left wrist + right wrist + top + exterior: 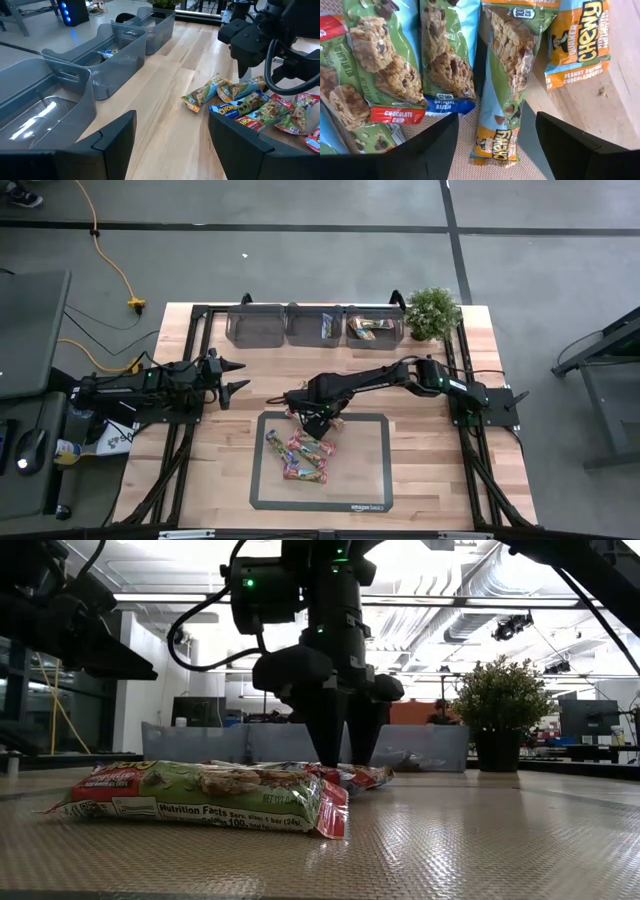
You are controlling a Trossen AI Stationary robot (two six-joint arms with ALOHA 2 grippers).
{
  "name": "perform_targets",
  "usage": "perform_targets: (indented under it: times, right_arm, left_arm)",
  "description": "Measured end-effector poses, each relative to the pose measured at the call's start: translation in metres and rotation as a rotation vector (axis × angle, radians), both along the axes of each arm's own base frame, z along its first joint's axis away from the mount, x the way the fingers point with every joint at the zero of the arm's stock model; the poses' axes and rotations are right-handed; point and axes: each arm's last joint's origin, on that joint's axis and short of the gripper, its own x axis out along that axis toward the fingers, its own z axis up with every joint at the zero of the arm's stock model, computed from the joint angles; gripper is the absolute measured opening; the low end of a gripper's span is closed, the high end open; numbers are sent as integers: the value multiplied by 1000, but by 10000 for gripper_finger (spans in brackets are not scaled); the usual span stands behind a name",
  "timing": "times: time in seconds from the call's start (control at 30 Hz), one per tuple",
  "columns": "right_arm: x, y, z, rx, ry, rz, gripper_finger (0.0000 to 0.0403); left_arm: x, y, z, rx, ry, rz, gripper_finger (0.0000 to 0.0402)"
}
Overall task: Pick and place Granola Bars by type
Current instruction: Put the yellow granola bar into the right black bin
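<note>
Wooden table (430, 470): right pincer (316, 420) spread wide, unclenched, straddling an orange-ended granola bar (502, 100).

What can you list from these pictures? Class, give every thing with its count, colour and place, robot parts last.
Granola bars: several, exact count unclear; red, green, blue and orange wrappers; piled on the mat's far-left part.
Mat: one, tan with a dark border, table centre front.
Bins: three, grey translucent, along the far edge; the middle and right ones hold bars.
Plant: one, green, far right corner.
Table: one, light wood.
Left gripper: open, waiting left of the mat.
Right gripper: open, straddling an orange-ended bar.
</note>
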Motion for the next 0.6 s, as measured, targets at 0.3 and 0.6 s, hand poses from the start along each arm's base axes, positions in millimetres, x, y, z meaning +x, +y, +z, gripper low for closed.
perform_targets:
  times: [0.3,0.6]
  right_arm:
    - [-1,1,-4,21,26,10,252]
    - [2,3,-13,38,30,13,252]
  left_arm:
    - [0,0,0,0,0,0,243]
    - [0,0,0,0,0,0,243]
